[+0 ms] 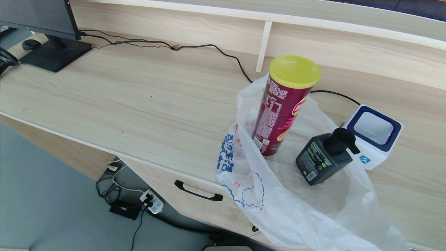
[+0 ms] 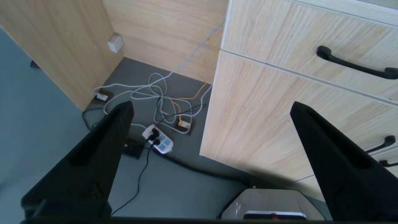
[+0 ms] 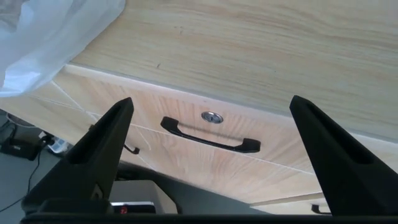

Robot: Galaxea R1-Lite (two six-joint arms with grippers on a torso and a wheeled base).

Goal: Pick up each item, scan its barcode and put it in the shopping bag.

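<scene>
Standing upright on the light wooden desk [image 1: 139,101], the tall red chips can [image 1: 284,108] with a yellow lid is inside the open mouth of the thin white shopping bag [image 1: 296,209]. The plastic rises around the can's lower part. Just beside the can, toward the robot's right, the dark pump bottle [image 1: 325,158] also rests on the bag's plastic, with its pump head pointing toward the scanner [image 1: 374,134]. The scanner is a white box with a dark blue frame around its window, and it sits right next to the bag, with a black cable [image 1: 223,52] running away across the desk. The front part of the bag hangs over the desk's edge.

The left gripper [image 2: 211,112] is low in front of the desk's drawers, above the grey floor where a power strip [image 2: 158,142] and loose wires lie. Its two dark fingers [image 2: 102,155] are spread wide with nothing between them. The right gripper [image 3: 211,106] faces a drawer front with a black handle [image 3: 208,135] below the desk's edge. Its fingers [image 3: 329,162] are also spread wide and hold nothing. At the far left of the desk stands a monitor [image 1: 41,21].
</scene>
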